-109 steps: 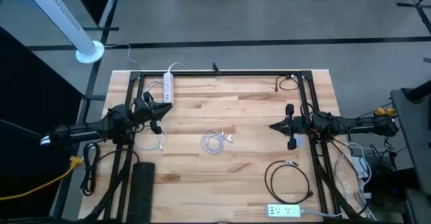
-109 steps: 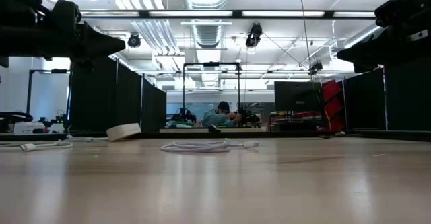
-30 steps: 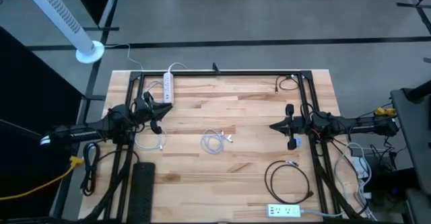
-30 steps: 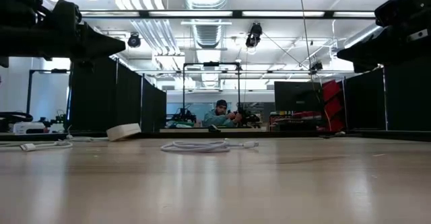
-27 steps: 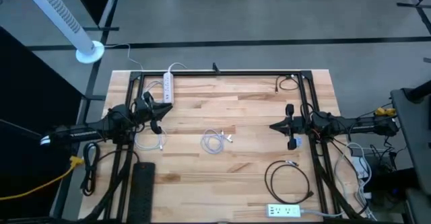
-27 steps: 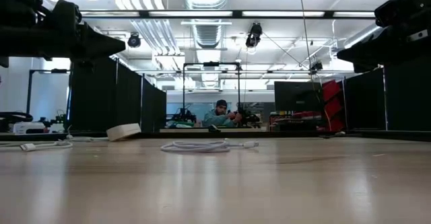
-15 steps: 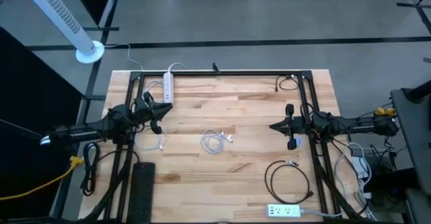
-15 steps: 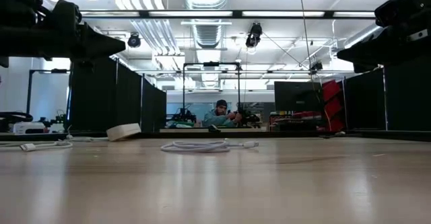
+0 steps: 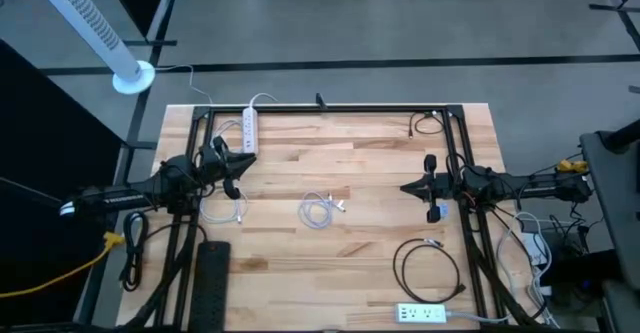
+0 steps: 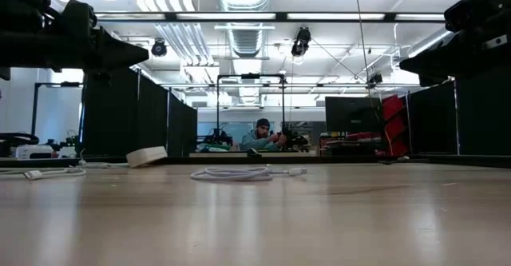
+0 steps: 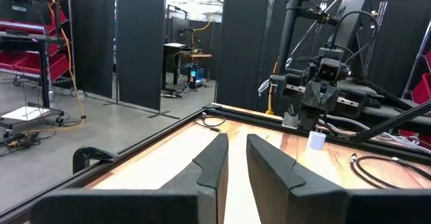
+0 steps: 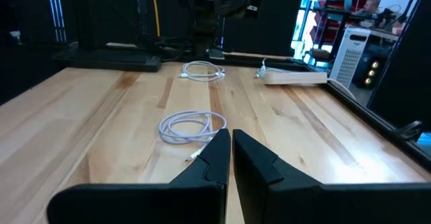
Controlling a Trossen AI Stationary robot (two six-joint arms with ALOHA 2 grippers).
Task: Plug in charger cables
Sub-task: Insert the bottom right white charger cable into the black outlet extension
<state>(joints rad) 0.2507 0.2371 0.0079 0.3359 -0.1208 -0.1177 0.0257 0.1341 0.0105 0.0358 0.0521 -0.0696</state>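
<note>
High view shows both arms parked at opposite edges of the surface (image 9: 330, 263), nothing picked up yet. The left gripper (image 9: 232, 169) hovers with a narrow gap between its fingers, empty; the right gripper (image 9: 412, 187) has its fingers nearly together, also holding nothing. The nearest target is the white charger cable (image 9: 320, 210), coiled loosely mid-surface between the two arms. A second white cable (image 9: 222, 211) lies just beside the left arm, and a black cable loop (image 9: 428, 265) sits near the white power strip (image 9: 421, 314) at the near right edge. To do this well, I'd go for a plug end rather than the coil (loose loops slip and tangle), widening the fingers first and descending squarely over the connector.
</note>
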